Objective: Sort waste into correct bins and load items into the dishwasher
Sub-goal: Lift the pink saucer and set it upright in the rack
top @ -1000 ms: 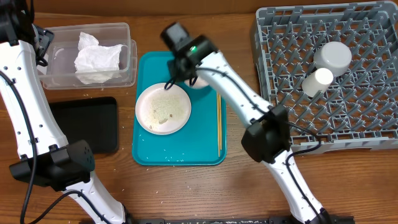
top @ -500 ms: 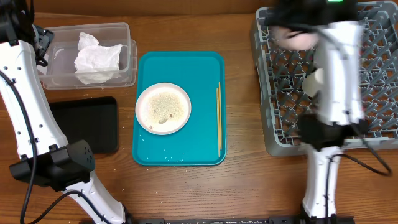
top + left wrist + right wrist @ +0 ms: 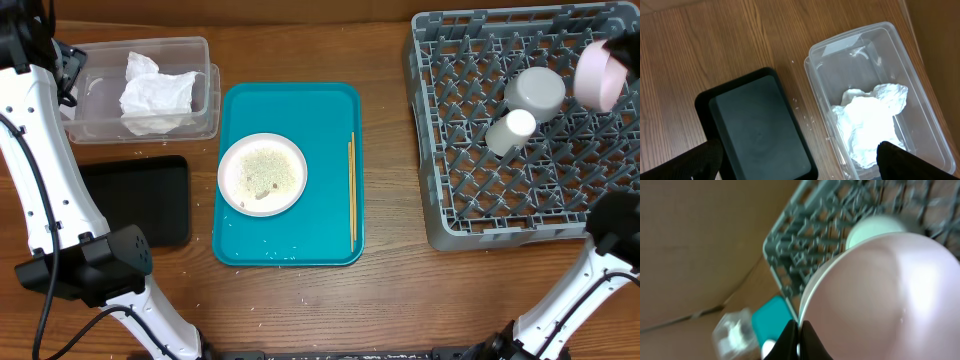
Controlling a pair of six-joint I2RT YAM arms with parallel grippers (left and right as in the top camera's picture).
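Observation:
My right gripper [image 3: 799,339] is shut on the rim of a pale pink bowl-like dish [image 3: 880,295], held over the right edge of the grey dishwasher rack [image 3: 470,200]. From overhead the dish [image 3: 603,75] shows at the frame's right border. In the rack lie a pale round dish [image 3: 535,90] and a small white cup [image 3: 510,130]. A white plate [image 3: 262,174] with rice crumbs sits on the teal tray [image 3: 290,245]. My left gripper [image 3: 800,170] hangs open above the black tray [image 3: 757,135] and the clear tub [image 3: 880,100], which holds crumpled napkins [image 3: 870,120].
Thin chopsticks [image 3: 351,190] lie along the teal tray's right side. A few crumbs dot the wood below the tray. The left arm's base [image 3: 90,265] stands at the front left, the right arm's base [image 3: 615,230] at the front edge, well in front of the rack's middle.
The right arm has swung from the teal tray across to the rack's right edge, carrying the pink dish. The left arm has not moved.

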